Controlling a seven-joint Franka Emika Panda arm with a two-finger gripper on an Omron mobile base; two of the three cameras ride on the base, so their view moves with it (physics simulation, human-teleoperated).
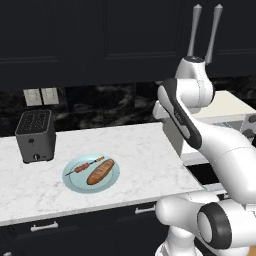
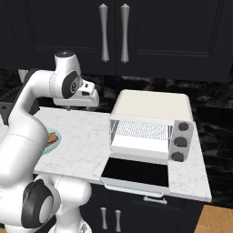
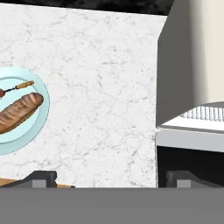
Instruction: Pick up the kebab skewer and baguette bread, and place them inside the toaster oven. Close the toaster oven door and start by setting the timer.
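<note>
Lying beside the firm baguette bread point(image 1: 100, 171), the kebab skewer point(image 1: 84, 166) looks light, thin, slippery; grip its chunks. Fingers point(image 3: 41, 178) wide, empty.

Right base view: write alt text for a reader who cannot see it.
A cream toaster oven sits on a white marble counter with its door folded down flat, showing the wire rack inside and three grey knobs on its right. At left, the white robot arm rises above the counter, and a pale blue plate with the baguette bread peeks out behind it.
</note>
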